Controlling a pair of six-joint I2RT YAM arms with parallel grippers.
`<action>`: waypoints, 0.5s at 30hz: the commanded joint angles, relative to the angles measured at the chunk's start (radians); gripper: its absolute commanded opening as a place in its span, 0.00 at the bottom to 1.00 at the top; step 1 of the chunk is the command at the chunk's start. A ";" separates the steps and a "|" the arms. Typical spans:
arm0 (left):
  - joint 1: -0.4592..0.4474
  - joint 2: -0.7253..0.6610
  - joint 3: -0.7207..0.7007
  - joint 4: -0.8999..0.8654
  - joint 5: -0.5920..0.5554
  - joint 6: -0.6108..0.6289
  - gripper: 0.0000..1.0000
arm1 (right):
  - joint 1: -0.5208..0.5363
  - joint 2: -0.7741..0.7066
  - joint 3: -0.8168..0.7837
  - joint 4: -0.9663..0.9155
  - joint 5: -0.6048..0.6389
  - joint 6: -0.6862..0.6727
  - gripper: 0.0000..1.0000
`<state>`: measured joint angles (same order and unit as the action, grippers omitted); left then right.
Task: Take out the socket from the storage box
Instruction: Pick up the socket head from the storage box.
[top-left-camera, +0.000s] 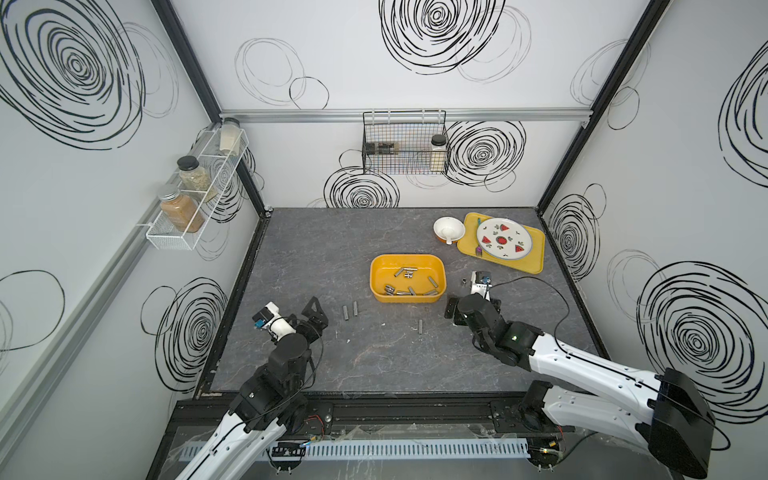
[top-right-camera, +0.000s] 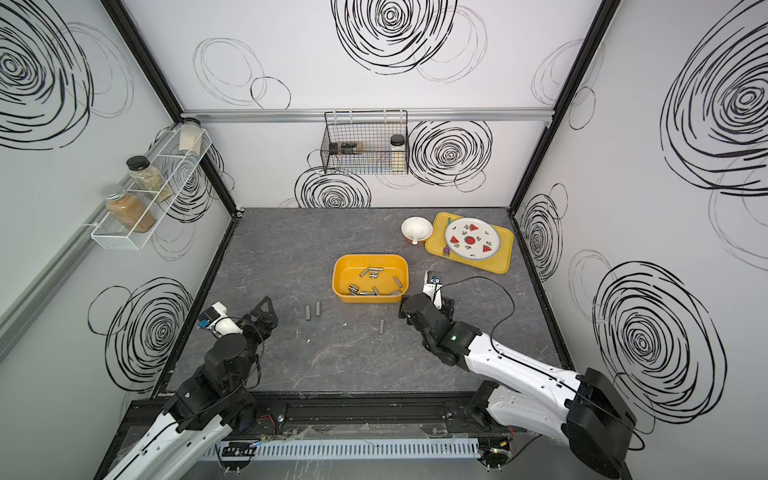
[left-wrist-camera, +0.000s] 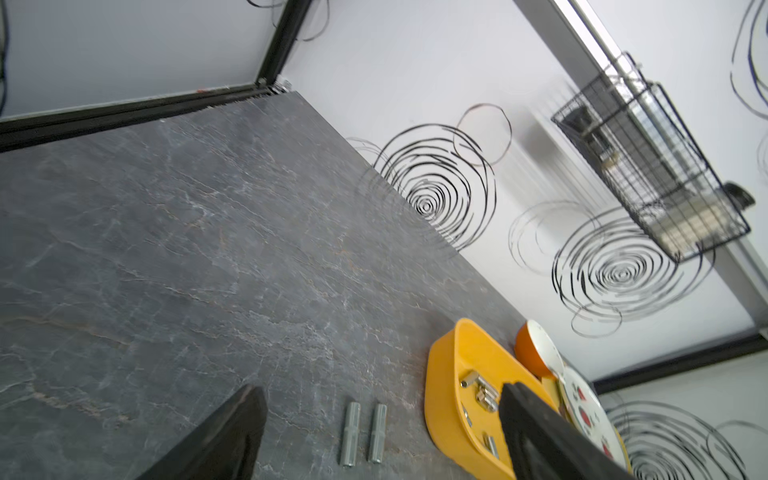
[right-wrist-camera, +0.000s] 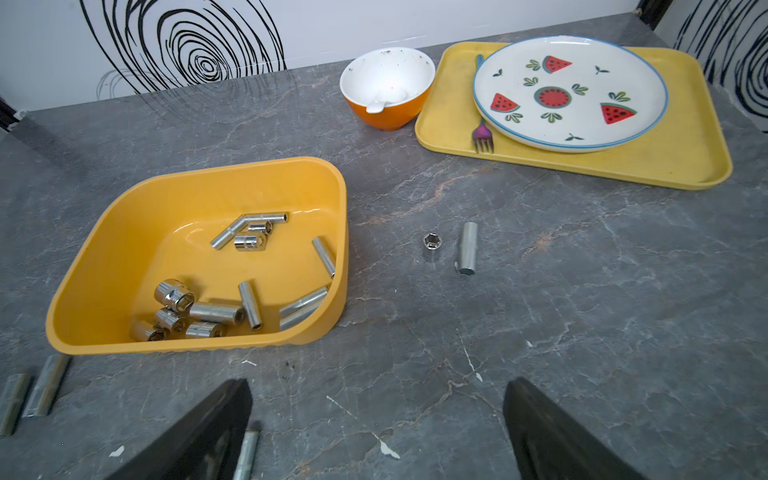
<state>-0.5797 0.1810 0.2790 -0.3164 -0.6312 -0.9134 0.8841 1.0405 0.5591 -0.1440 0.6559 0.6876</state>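
Right wrist view: right tool (right-wrist-camera: 378, 388) spread wide, empty, open grey worktop (right-wrist-camera: 582, 311) just ahead; deep yellow-orange plastic storage box (right-wrist-camera: 187, 195) ahead-left, near wall cutting off chrome sockets (right-wrist-camera: 216, 311); left tool (left-wrist-camera: 379, 392) likewise.

No readable text, labels, numbers

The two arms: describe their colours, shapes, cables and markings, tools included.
Left arm and right arm: white shell links, black joints, thin black cables looping alongside. A green light glows on the right arm's joint. Each wrist carries a white camera housing. Left tool and right tool: black, wedge-shaped fingers.
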 joint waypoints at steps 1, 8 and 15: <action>0.006 0.124 0.061 0.131 0.144 0.062 0.89 | -0.005 0.007 -0.023 0.044 -0.011 0.014 1.00; -0.014 0.882 0.492 0.029 0.386 0.219 0.77 | -0.009 0.063 -0.045 0.030 -0.068 0.044 0.96; -0.060 1.284 0.790 0.049 0.433 0.372 0.69 | -0.011 0.091 -0.066 0.059 -0.108 0.002 0.93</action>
<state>-0.6487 1.3895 0.9920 -0.2848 -0.2768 -0.6441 0.8791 1.1198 0.5098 -0.1165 0.5709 0.7094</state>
